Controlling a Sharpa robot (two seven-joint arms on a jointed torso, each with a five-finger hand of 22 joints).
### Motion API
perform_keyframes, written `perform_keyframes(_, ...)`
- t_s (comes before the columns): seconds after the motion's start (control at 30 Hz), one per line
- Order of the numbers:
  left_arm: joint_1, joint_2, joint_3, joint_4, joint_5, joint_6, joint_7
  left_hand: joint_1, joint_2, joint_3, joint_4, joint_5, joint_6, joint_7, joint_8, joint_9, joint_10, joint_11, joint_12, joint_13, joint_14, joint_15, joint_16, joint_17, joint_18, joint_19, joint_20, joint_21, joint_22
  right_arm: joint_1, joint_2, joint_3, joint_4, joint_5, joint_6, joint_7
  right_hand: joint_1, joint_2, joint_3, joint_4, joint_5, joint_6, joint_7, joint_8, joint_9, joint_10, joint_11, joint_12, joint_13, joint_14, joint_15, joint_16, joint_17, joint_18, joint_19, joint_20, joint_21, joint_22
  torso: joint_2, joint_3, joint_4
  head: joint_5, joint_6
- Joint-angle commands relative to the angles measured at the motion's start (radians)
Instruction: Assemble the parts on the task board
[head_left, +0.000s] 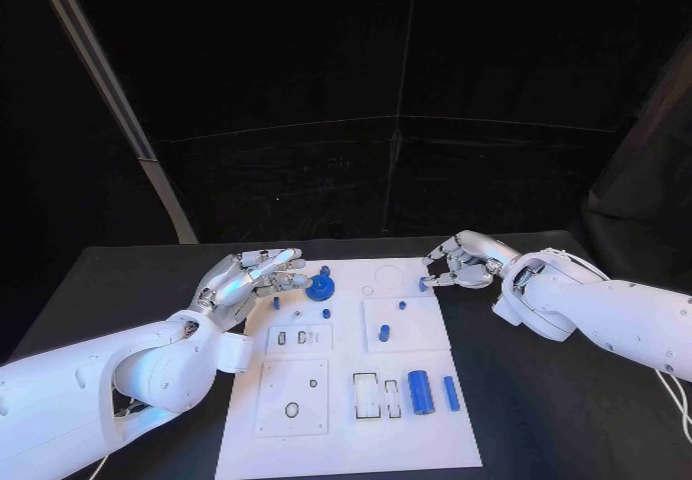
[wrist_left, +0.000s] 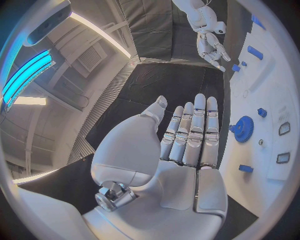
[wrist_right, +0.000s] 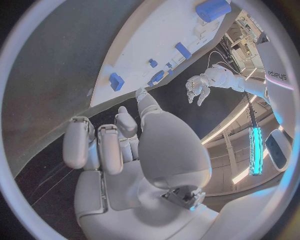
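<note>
The white task board (head_left: 346, 420) lies mid-table, its near edge just above the bottom of the head view, with a blue gear (head_left: 320, 290) and blue cylinder (head_left: 420, 391) on it. The left hand (head_left: 248, 277) hovers at the board's far-left edge, fingers straight, holding nothing. The right hand (head_left: 459, 264) curls its fingers at the far-right edge beside a small blue part (head_left: 424, 284); whether it grips that, I cannot tell, and no writing on the board is readable.

Matt white task board (head_left: 433, 420) on matt black table (head_left: 577, 420); smooth blue plastic-looking gear (head_left: 320, 291).
</note>
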Motion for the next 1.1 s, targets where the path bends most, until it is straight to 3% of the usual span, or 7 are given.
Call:
perform_keyframes(0.03,0.001,0.002,0.001,0.0,-0.001,0.016,0.002,0.01,0.0,0.0,-0.007,0.001,0.009,0.0,-0.006,-0.001,0.006,0.002,-0.006,0.0,0.005,-0.002,-0.004,0.001,0.007,0.008,0.001,0.0,-0.002,-0.004,0.01,0.0,-0.014,-0.017,0.02,0.003,0.003,-0.007,-0.008,-0.002,-0.005,-0.009,-0.001,-0.004,-0.002,-0.008,0.001,-0.007,-0.002,0.057,-0.006,-0.005,0.041,-0.006,-0.004,-0.001,-0.005,-0.001,0.001,-0.0002,-0.0004,0.0,-0.002)
perform_keyframes(0.4,0.001,0.003,0.001,-0.003,-0.001,0.016,0.001,0.01,0.0,0.0,-0.007,0.001,0.009,0.0,-0.006,-0.001,0.006,0.002,-0.006,0.0,0.005,-0.002,-0.004,0.001,0.007,0.008,0.001,0.0,-0.002,-0.015,0.034,0.0,-0.053,-0.054,0.031,-0.008,0.041,0.013,0.002,-0.024,-0.012,-0.012,-0.002,0.001,0.001,-0.007,0.0,-0.009,-0.003,0.057,-0.006,-0.007,0.041,-0.005,-0.004,0.0,-0.006,-0.002,0.0,-0.0009,0.0007,-0.001,-0.008)
perform_keyframes(0.6,0.001,0.003,0.0,-0.005,-0.001,0.017,0.001,0.01,0.0,0.0,-0.007,0.001,0.009,0.0,-0.006,-0.001,0.006,0.002,-0.006,0.0,0.005,-0.002,-0.004,0.001,0.007,0.008,0.001,0.0,-0.002,-0.021,0.048,0.0,-0.073,-0.066,0.039,-0.009,0.081,0.037,0.027,-0.05,-0.056,0.01,-0.005,0.01,0.004,-0.003,-0.004,-0.006,0.0,0.058,-0.009,-0.007,0.043,-0.005,-0.003,-0.002,-0.007,-0.002,0.0,-0.0013,0.0003,0.0,-0.009)
perform_keyframes(1.1,0.001,0.004,0.0,-0.008,-0.001,0.015,-0.001,0.01,0.0,0.0,-0.008,0.001,0.009,0.0,-0.007,-0.001,0.006,0.002,-0.007,-0.001,0.003,-0.002,-0.006,0.001,0.007,0.007,0.001,-0.001,-0.003,-0.026,0.064,0.0,-0.086,-0.07,0.052,-0.007,0.081,0.047,0.036,-0.056,-0.061,0.036,-0.008,0.019,0.006,0.007,-0.006,0.005,0.008,0.059,-0.012,-0.005,0.048,-0.006,0.001,-0.004,-0.005,0.003,-0.001,-0.0008,0.0007,0.0,-0.014)
